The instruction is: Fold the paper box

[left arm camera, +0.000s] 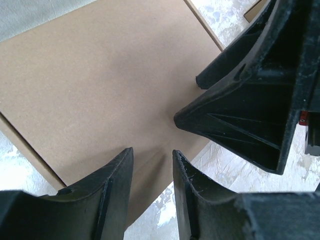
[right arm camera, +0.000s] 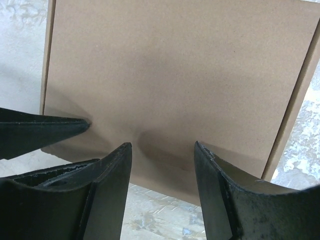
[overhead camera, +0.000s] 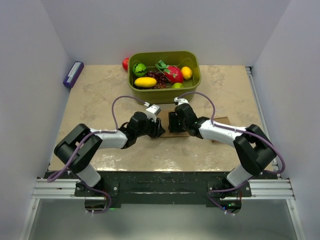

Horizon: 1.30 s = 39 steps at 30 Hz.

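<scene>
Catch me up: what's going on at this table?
Two arms are working on a flat brown corrugated cardboard piece lying mid-table, the box to be folded. The left gripper and right gripper meet over one plain panel, with their tips close to its surface near an edge. Both sets of jaws are apart and nothing is clamped. The panel looks flat, with no flap visibly raised. A green plastic bin of toy fruit sits at the back, away from both arms.
</scene>
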Tool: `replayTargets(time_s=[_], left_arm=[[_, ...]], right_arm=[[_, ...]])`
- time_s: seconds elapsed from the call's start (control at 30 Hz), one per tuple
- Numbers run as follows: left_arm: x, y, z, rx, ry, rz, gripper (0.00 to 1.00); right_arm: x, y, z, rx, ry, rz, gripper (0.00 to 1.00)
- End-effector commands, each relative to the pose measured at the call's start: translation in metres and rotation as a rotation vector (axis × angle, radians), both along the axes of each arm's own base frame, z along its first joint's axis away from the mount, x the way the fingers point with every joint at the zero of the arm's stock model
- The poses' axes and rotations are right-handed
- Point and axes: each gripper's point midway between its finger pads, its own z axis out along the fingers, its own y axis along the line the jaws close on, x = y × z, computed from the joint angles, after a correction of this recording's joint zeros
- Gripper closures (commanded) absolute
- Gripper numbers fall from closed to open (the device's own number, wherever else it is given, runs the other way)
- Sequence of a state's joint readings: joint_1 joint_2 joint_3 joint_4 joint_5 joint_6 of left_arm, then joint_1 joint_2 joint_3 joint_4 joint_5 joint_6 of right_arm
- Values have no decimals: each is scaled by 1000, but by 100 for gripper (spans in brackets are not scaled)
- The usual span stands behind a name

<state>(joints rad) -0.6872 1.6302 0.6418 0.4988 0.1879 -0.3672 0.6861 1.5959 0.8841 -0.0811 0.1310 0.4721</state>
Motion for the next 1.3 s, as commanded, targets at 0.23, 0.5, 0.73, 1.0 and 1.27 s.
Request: replayTargets(time_s=[0.23, 0.5, 0.73, 1.0, 1.27], left_arm=[[-8, 5, -8, -8, 31, -4, 57], [21, 8, 74, -15, -151, 35, 34], [22, 47, 81, -90, -96, 118, 21], [4, 77, 69, -125, -53, 163, 20], [-9, 88, 66, -134, -44, 190, 20]], right_arm=[[-4, -2, -4, 9, 36, -11, 41], [17, 6, 72, 139, -78, 40, 27], [34, -25, 71, 142, -70, -10, 20], [46, -59, 33, 216, 5, -64, 26], [47, -69, -1, 293, 69, -83, 44]])
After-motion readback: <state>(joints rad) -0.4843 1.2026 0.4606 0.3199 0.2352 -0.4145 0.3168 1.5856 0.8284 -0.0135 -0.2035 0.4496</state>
